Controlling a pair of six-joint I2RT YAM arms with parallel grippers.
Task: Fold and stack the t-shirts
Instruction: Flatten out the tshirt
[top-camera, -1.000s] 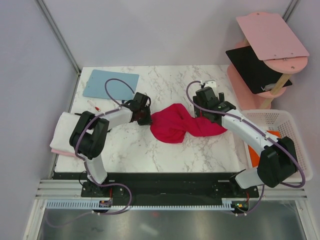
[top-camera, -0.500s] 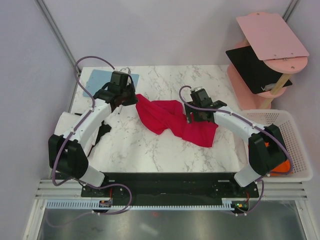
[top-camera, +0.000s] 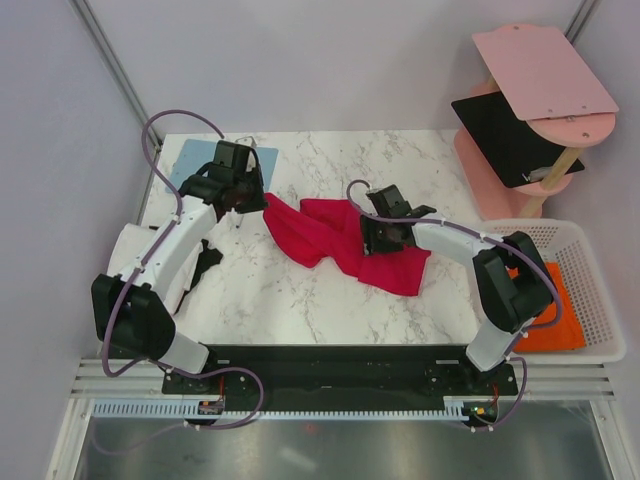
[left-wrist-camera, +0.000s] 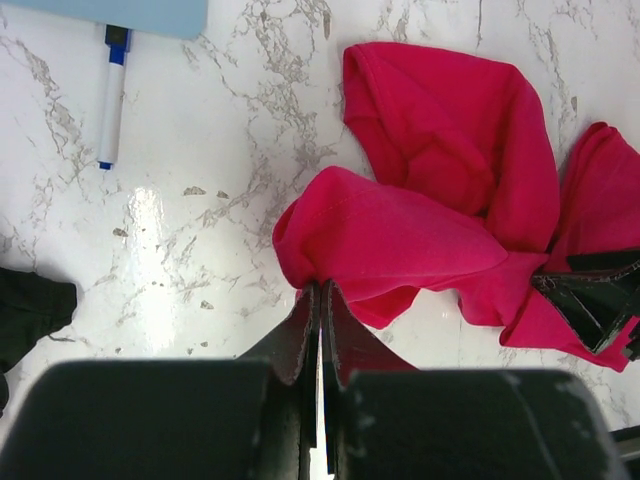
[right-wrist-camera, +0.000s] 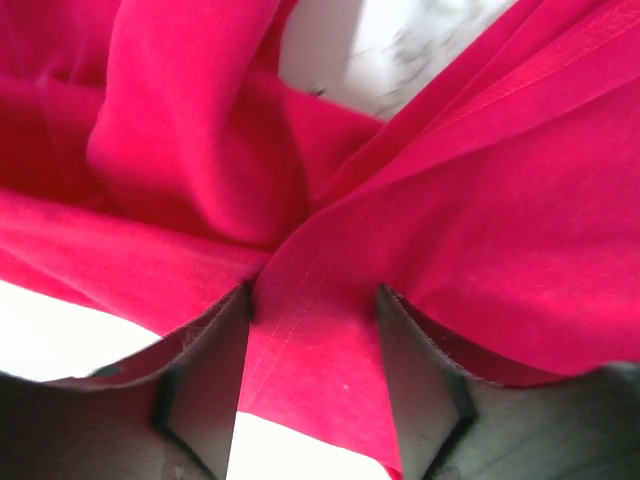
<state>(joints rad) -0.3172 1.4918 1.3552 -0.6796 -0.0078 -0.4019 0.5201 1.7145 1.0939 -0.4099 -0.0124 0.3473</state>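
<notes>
Crimson cloth fills the right wrist view: the red shirt (right-wrist-camera: 330, 170) lies bunched under the right pincer (right-wrist-camera: 312, 375), whose jaws stand apart with a stitched fold running between them. The overhead view cannot show this, since the wrist covers the tips there. The left wrist view shows the left pincer (left-wrist-camera: 320, 300) pressed together on a gathered edge of the same shirt, the rest spreading over the marble table (left-wrist-camera: 200, 230) ahead of its tips and to their right. Ahead and to the left lie a pen (left-wrist-camera: 108, 100) and the corner of a blue board (left-wrist-camera: 110, 12). The overhead camera takes in the other shirts. A white shirt (top-camera: 128, 250) lies well behind the left pincer beside its arm, and an orange shirt (top-camera: 560, 315) sits in a basket (top-camera: 610, 300) far off to the right pincer's right. A second ago the red shirt was a tighter heap. The left pincer has since drawn its edge toward the board, stretching the cloth between the two pincers. The right pincer has come in from the shirt's right end toward its middle, uncovering more of the orange shirt.
</notes>
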